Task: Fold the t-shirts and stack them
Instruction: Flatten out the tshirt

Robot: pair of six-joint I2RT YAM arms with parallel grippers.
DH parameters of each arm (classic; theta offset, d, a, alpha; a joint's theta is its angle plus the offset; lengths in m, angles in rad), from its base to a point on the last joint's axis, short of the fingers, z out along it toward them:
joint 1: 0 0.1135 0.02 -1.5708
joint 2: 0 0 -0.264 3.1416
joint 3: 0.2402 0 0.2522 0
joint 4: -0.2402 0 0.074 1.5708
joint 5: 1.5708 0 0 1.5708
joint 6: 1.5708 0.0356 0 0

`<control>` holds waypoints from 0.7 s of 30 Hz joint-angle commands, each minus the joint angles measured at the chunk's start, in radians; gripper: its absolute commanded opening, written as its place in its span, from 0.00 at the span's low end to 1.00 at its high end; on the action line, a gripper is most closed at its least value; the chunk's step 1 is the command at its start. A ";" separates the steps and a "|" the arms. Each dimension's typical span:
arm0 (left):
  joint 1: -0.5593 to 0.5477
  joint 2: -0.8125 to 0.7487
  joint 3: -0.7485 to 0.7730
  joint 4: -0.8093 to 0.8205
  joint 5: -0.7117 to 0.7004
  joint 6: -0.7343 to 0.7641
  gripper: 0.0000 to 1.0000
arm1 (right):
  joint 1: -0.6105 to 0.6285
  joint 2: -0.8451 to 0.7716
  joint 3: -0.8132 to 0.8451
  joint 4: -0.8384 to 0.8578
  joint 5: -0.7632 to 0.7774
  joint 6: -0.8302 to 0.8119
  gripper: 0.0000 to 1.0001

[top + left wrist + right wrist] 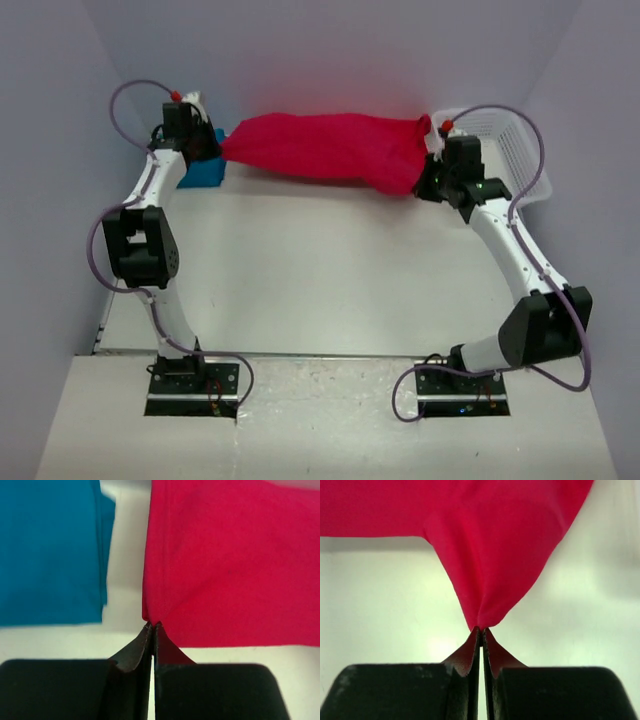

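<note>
Holding red t-shirt (pixel 325 145) pinched tight at both ends, left gripper (pixel 152 626) on its left corner, right gripper (pixel 481 630) on a bunched right fold, stretched between them over far table (pixel 320 270) edge, teal t-shirt (pixel 50 550) just left.
</note>
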 commanded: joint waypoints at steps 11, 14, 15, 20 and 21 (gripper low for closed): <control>-0.125 -0.484 -0.591 -0.142 -0.135 -0.135 0.00 | 0.124 -0.522 -0.381 -0.182 0.285 0.338 0.00; -0.127 -0.563 -0.706 -0.161 -0.158 -0.142 0.00 | 0.146 -0.565 -0.451 -0.202 0.272 0.354 0.00; -0.127 -0.580 -0.772 -0.150 -0.149 -0.150 0.00 | 0.156 -0.578 -0.470 -0.202 0.271 0.357 0.00; -0.128 -0.677 -0.890 -0.142 -0.136 -0.159 0.00 | 0.195 -0.635 -0.577 -0.214 0.266 0.395 0.00; -0.128 -0.692 -0.925 -0.142 -0.140 -0.172 0.00 | 0.199 -0.643 -0.591 -0.214 0.266 0.396 0.00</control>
